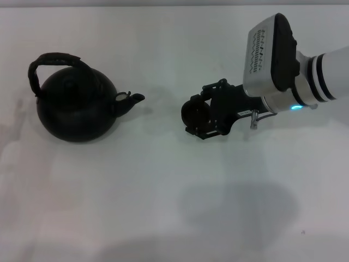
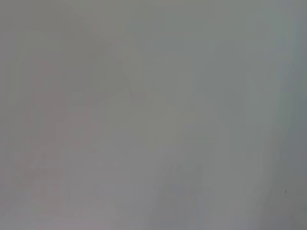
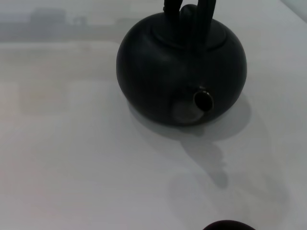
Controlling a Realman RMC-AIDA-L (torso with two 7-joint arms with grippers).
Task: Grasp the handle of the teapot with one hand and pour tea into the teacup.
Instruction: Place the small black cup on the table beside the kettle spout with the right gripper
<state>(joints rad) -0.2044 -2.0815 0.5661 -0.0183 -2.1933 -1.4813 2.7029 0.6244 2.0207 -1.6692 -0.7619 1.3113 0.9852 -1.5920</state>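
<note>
On the left side of the white table (image 1: pixel 163 218) sits the big black teapot (image 1: pixel 76 106). It stands upright, and nothing is touching it. Its handle (image 1: pixel 54 60) bends up over the top like a little bridge, so there is room to slip a gripper under it. Its short spout (image 1: pixel 131 100) points to the right, toward the middle of the table. That is handy, I think, because a cup set there is already in line for the tea.

My left gripper is not in the head view. My left wrist camera sees only a plain grey blur, so I cannot tell where that gripper is or how it is set.

Near the middle of the table, a bit toward the right, is my right gripper (image 1: pixel 203 115). It reaches in from the right edge and sits low. The tiny dark teacup (image 1: pixel 194 111) is right at its tip, between the fingers as far as I can see. The fingers look closed around the cup, I think to put it in front of the spout. The cup and the spout are apart, with bare table between them.

My right wrist camera looks straight at the teapot and into the round mouth of the spout. The rim of the teacup (image 3: pixel 229 225) peeks in at the edge of that picture.

No tea is poured yet. The handle has not been grabbed.
</note>
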